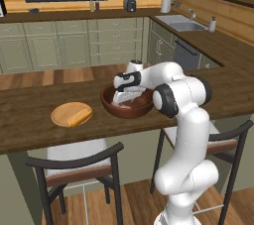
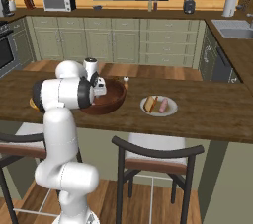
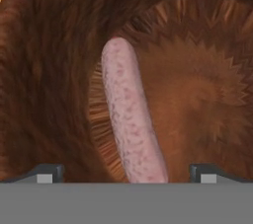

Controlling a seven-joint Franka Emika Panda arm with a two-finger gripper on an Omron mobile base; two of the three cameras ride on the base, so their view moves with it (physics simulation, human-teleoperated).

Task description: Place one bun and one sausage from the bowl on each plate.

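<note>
The dark reddish-brown bowl (image 1: pixel 144 107) stands mid-counter, and my gripper (image 1: pixel 120 102) reaches down into it. In the hand view a pink sausage (image 3: pixel 129 114) lies on the bowl's floor (image 3: pixel 207 85). My gripper (image 3: pixel 126 173) is open, one fingertip on each side of the sausage's near end, well apart from it. To the left of the bowl, the tan wooden plate (image 1: pixel 62 115) carries a bun (image 1: pixel 80 117). On the bowl's other side, the grey-white plate (image 2: pixel 170 111) holds a bun (image 2: pixel 149 103) and a sausage (image 2: pixel 163 105).
Two dark-framed stools (image 1: pixel 74 162) (image 1: pixel 221 140) stand under the counter's near edge. A small shaker (image 2: pixel 126 79) sits just behind the bowl (image 2: pixel 111 100). The sink (image 1: pixel 181 23) lies on the far right counter.
</note>
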